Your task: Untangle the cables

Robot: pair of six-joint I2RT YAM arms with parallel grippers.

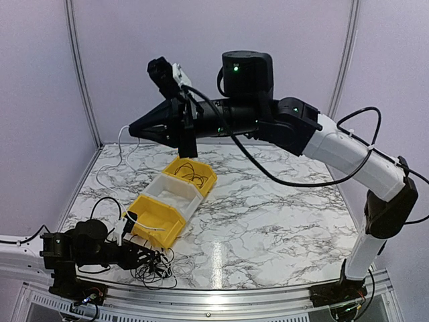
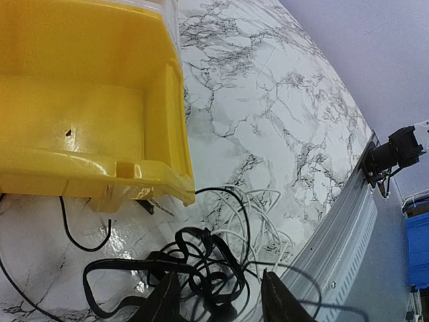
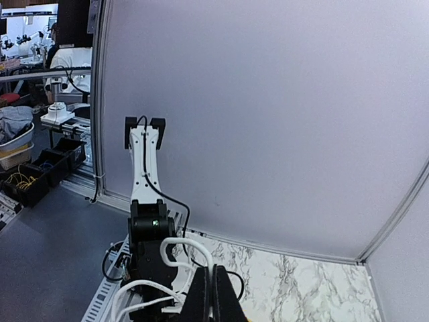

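The cables (image 1: 155, 267) lie as a loose tangle of black and white loops at the table's front left, just in front of a yellow bin (image 1: 157, 218). My left gripper (image 1: 143, 258) is low at that tangle. In the left wrist view, my left gripper (image 2: 221, 302) has its jaws apart on either side of the black loops (image 2: 201, 265), with white loops (image 2: 265, 221) beyond. My right gripper (image 1: 133, 129) is raised at the back left, shut on a white cable (image 1: 121, 146) that hangs down to the table. The right wrist view shows this gripper (image 3: 213, 285) pinching the white cable (image 3: 175, 243).
A white bin (image 1: 175, 194) and a second yellow bin (image 1: 193, 176) holding thin black cords stand in a row behind the first. The metal rail (image 2: 342, 235) at the table's front edge runs close to the tangle. Walls enclose the back and sides.
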